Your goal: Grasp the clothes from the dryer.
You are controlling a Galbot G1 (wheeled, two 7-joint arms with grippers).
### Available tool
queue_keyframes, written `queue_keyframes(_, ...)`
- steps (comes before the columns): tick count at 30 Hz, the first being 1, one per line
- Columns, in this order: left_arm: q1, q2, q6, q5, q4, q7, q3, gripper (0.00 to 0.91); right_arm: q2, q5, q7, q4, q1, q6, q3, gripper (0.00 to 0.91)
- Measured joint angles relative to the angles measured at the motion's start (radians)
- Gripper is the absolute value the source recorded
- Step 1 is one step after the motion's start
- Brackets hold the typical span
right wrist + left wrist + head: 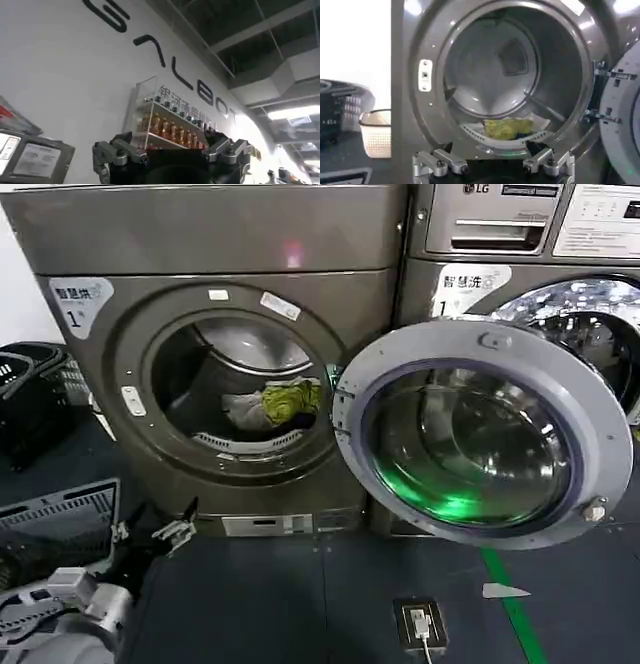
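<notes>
1. Two pieces making up the clothes (270,404) are lying bunched at the front lip of the drum, yellow-green one toward the hinge side, pale one beside it.
2. Dryer (215,244) is standing with its door (485,434) swung fully open, covering the front of the LG machine (520,224).
3. Left gripper (492,165) is hovering low outside the porthole, well apart from the clothes, fingers (437,162) spread wide and released, grasping nothing.
4. Right gripper (170,155) is pointing up at a wall with a drinks shelf (170,125), fingers spread, released, nothing between them.
5. Baskets (35,384) are sitting on the floor left of the dryer.
</notes>
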Motion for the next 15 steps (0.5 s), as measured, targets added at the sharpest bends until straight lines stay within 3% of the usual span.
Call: queue_keyframes(15, 0.003, 0.0, 0.001, 0.001, -0.002, 0.0, -0.005, 0.907, 0.01, -0.001, -0.014, 0.016, 0.013, 0.005, -0.026, 0.907)
